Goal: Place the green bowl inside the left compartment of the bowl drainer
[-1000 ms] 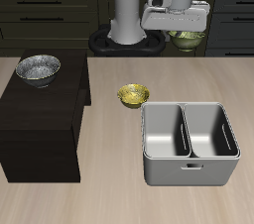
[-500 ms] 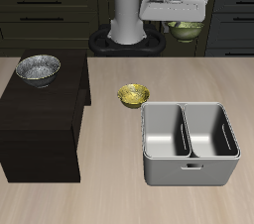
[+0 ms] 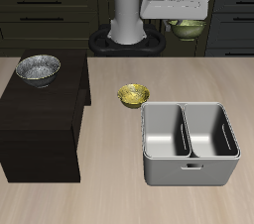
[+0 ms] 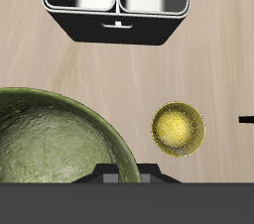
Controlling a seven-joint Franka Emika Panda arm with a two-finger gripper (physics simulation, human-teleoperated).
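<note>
From the exterior view I see my gripper [image 3: 187, 22] raised high above the table [image 3: 119, 193], well behind the bowl drainer [image 3: 190, 145] and far above it. The green bowl [image 3: 189, 29] hangs just under the white gripper body, off the table altogether; its rim peeks out beneath the hand, so I read the jaws as clamped on the bowl's rim, though the fingers themselves are hidden from this angle. The bowl drainer sits on the table with its handle slot toward the front edge, and the left compartment [image 3: 212, 132] shows only bare grey metal, as does the well next to it. The yellow bowl [image 3: 133, 95] rests on the table just behind the drainer's back corner, near it but not touching. Further from the drainer, beyond the yellow bowl, a dark cabinet [image 3: 40, 119] stands on the table with a silver-grey patterned bowl [image 3: 38, 68] on its top. In the wrist view the green bowl [image 4: 55, 139] fills much of the frame right against the gripper's dark body, its mottled inside facing up and roughly level. The yellow bowl [image 4: 179, 130] lies on the wood to the right of the held bowl, and both wells of the drainer show pale floors with the middle wall between them.
</note>
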